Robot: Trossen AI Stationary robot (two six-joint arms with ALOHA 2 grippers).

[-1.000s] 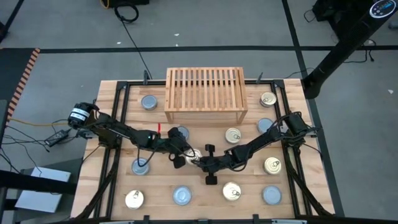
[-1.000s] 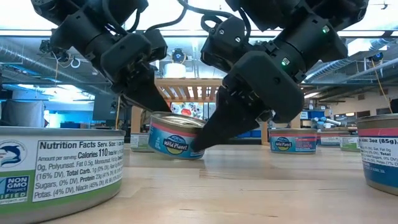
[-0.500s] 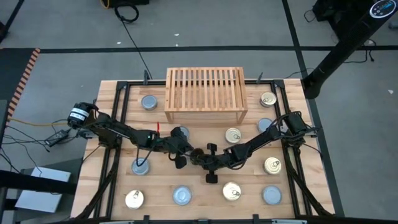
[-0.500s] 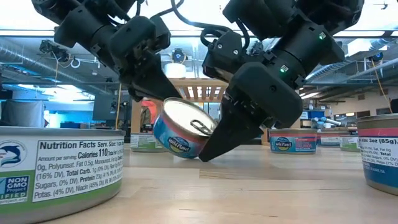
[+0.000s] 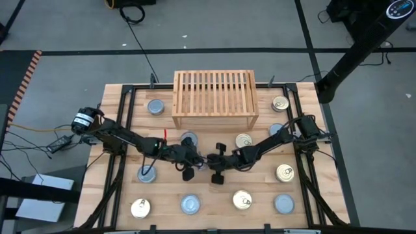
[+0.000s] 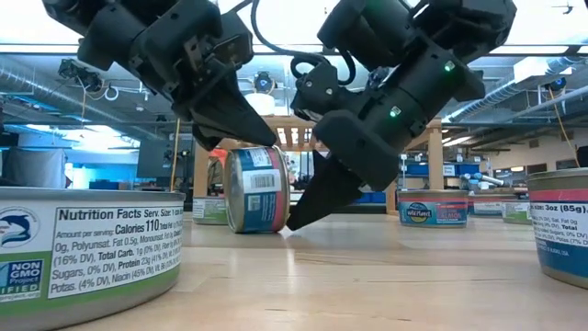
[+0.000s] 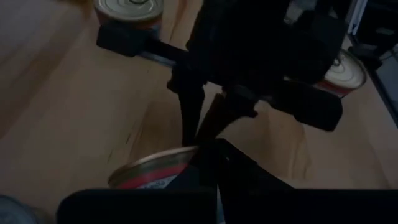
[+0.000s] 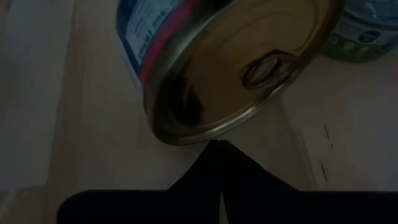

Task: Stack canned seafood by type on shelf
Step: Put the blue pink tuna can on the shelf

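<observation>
Both arms met at table centre, just at 6 o'clock of the shelf point(image 5: 214, 99). One tin point(image 6: 256, 188) stood on its edge between them, gold pull-tab top facing the R side, label band showing in low view. L gripper point(image 5: 195, 160) had fingers clenched, nothing inside them; tips rested on the tin's upper edge from 9 o'clock. R gripper point(image 5: 208, 161) likewise pinched shut and empty, its tip wedged low at the tin's base from 3 o'clock. My read: closed tips were being used as levers, one prying under and one steadying above, since neither jaw was around the tin. Prob. I wanted it tipped so a side grasp became possible. Remaining tins lay flat and scattered, e.g. a silver-top point(image 5: 155, 106) at 9 o'clock of the shelf and a gold-top point(image 5: 243, 141) near its 5 o'clock. Shelf top carried no tins, so stacking not begun. Risk: tin on edge could roll off.
</observation>
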